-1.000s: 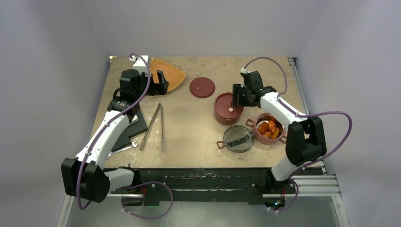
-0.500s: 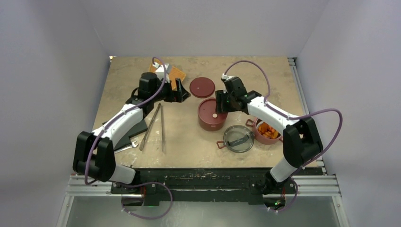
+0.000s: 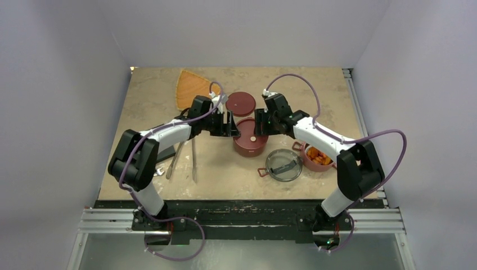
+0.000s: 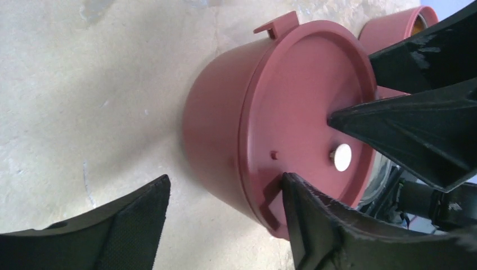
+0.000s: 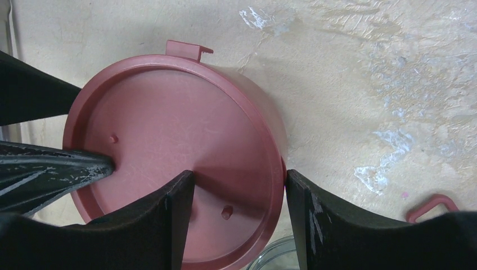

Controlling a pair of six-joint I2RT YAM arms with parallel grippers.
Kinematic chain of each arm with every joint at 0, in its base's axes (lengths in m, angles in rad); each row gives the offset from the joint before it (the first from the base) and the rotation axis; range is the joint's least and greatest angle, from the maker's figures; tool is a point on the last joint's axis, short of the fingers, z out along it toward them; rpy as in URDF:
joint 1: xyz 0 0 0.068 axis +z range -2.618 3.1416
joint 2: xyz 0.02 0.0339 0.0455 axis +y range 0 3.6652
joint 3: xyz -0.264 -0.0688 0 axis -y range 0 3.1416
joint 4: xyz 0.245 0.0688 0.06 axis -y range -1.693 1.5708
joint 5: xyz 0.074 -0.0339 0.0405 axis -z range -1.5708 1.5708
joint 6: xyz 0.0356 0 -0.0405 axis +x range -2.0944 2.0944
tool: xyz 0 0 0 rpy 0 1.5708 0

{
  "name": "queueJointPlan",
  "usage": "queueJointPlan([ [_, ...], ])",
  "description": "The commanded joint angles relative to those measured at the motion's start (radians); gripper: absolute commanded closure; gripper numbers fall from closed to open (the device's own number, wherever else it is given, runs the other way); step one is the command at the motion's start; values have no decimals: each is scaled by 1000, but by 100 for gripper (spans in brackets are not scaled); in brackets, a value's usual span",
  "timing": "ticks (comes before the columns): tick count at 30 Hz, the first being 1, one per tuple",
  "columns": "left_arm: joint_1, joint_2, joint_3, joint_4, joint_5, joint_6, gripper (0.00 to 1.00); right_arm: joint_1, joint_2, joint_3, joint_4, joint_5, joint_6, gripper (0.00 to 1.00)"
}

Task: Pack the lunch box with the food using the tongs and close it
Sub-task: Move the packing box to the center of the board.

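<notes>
One lunch box bowl [image 3: 247, 147], dark red with a flat disc lid [image 5: 169, 124], stands mid-table. A small white round piece [image 4: 342, 156] lies on that lid. My left gripper [image 3: 230, 125] is open at the bowl's left rim, one finger [image 4: 315, 225] over the lid and the other [image 4: 129, 225] apart from the wall. My right gripper [image 3: 260, 122] is open astride the right rim, its outer finger [image 5: 315, 225] against the wall. Orange food [image 3: 319, 157] fills the second bowl [image 3: 308, 165]. The tongs [image 3: 193, 154] lie on the table beside my left arm.
A spare dark-red disc lid [image 3: 241, 103] lies behind the bowl. The smoky clear lid [image 3: 283, 165] rests in front of it. An orange fan-shaped tray [image 3: 191, 87] is at the back left. A silver wrench [image 3: 160, 170] and a black slab lie under the left arm.
My right gripper moved left and the lidded bowl came with it towards the middle. The left arm swung from the orange tray to the bowl, and its jaws narrowed.
</notes>
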Motion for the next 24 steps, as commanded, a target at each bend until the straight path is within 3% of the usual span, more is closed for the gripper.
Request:
queueJointPlan([
  [1,-26,70,78,-109,-44,55,34,18,-19,-47,-25,-25,20,37],
  [11,-92,230,186,-326,-260,197,56,25,-45,-96,20,-42,45,37],
  [17,-108,226,208,-346,-337,218,58,58,-54,-129,58,-82,73,37],
  [24,-93,88,186,-334,-478,235,58,107,-71,-147,130,-101,142,41],
])
